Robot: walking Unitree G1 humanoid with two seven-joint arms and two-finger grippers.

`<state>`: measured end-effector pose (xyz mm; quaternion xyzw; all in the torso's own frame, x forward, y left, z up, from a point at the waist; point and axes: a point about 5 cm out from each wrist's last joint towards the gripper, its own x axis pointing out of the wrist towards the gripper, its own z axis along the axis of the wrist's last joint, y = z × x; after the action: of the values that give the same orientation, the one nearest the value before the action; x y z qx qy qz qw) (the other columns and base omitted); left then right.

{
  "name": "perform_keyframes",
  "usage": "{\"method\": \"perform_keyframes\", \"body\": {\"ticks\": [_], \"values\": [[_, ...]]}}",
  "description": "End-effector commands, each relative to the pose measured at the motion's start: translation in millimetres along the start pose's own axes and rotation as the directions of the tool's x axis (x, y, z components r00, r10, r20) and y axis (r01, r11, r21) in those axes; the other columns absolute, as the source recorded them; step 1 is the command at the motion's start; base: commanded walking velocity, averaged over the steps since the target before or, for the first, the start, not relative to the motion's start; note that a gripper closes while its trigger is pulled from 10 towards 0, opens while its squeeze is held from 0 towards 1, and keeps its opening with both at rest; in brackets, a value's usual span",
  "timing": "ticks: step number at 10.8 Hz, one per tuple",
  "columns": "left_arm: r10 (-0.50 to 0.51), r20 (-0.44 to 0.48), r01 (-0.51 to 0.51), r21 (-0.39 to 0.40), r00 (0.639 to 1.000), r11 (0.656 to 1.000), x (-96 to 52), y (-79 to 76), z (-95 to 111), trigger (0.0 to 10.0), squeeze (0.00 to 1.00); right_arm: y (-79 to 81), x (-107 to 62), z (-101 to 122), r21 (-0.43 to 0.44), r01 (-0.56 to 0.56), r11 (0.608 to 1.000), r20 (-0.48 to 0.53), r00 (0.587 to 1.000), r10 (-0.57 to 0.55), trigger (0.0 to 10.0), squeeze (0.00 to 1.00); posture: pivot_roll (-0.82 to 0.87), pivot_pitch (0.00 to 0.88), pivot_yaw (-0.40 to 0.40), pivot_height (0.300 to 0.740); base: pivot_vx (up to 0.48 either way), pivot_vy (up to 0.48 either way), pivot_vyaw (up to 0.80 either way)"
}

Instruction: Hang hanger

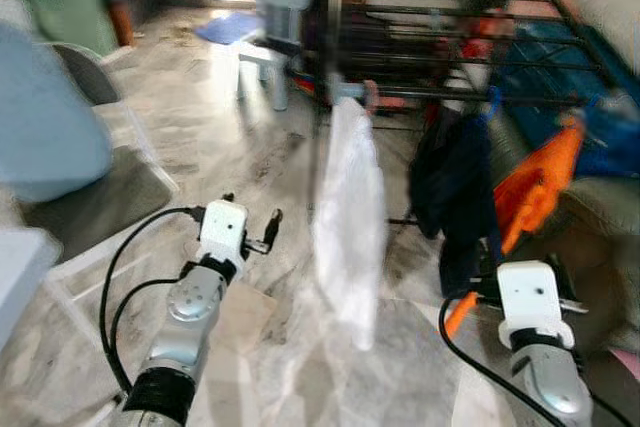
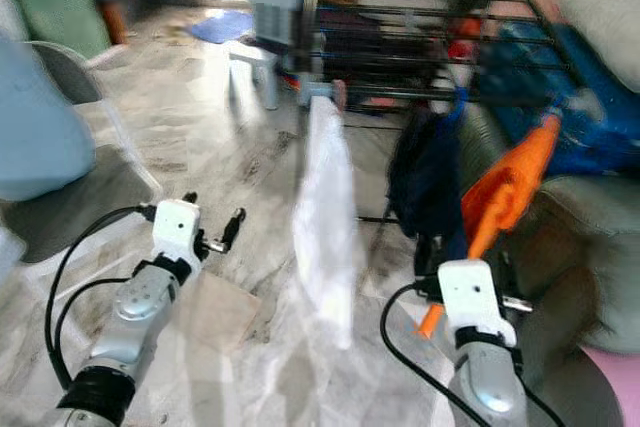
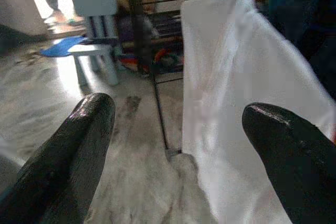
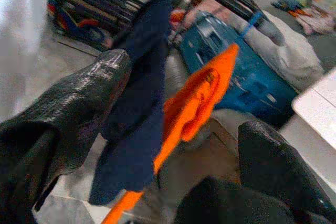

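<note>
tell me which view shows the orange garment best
The right wrist view: the orange garment hangs large and fairly sharp beside the dark blue garment, between the right claw fingers. Both eye views show it smaller and blurred.

Head pair: looking forward and down, both sharing the white cloth and rack.
Wrist views: each peering out between its own fingers, close.
</note>
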<state>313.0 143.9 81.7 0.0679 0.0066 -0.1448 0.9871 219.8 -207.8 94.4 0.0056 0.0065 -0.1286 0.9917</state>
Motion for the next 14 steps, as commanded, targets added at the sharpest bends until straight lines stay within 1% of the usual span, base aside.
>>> {"method": "perform_keyframes", "body": {"ticks": [1, 2, 5, 10, 14], "values": [[-0.016, 0.02, 0.016, -0.011, 1.0, 1.0, 6.5, 1.0, 9.6, 10.0, 0.0, -0.9, -0.2, 2.8, -0.005, 0.008, 1.0, 0.005, 1.0, -0.008, 10.0, 0.0, 0.06, 0.0, -0.059, 0.74, 0.0, 0.0, -0.68], [-0.032, 0.017, 0.032, -0.021, 0.999, 0.999, 9.5, -0.5, 11.3, 10.0, 0.0, 0.7, 2.4, 5.4, -0.012, -0.001, 1.0, 0.012, 1.0, 0.001, 10.0, 0.0, 0.05, 0.0, -0.054, 0.74, 0.262, 0.0, 0.0], [-0.061, 0.001, 0.061, -0.035, 0.998, 0.998, 7.9, -8.6, 8.4, 10.0, 0.0, -0.5, 5.5, 8.2, -0.015, 0.003, 1.0, 0.019, 1.0, -0.002, 10.0, 0.0, 0.05, 0.0, -0.056, 0.74, 0.256, 0.0, 0.0], [-0.077, -0.007, 0.077, -0.035, 0.997, 0.996, 6.8, -7.7, 7.7, 10.0, 0.0, 3.1, 4.5, 7.4, -0.012, -0.005, 1.0, 0.01, 1.0, 0.005, 10.0, 0.0, 0.04, 0.0, -0.059, 0.74, 0.316, 0.0, 0.0], [-0.09, -0.023, 0.089, -0.035, 0.996, 0.995, 5.3, -11.1, 4.7, 10.0, 0.0, 0.9, 6.9, 6.3, -0.016, -0.007, 1.0, -0.004, 1.0, 0.007, 10.0, 0.0, 0.04, 0.0, -0.059, 0.74, 0.308, 0.0, 0.0]]}}
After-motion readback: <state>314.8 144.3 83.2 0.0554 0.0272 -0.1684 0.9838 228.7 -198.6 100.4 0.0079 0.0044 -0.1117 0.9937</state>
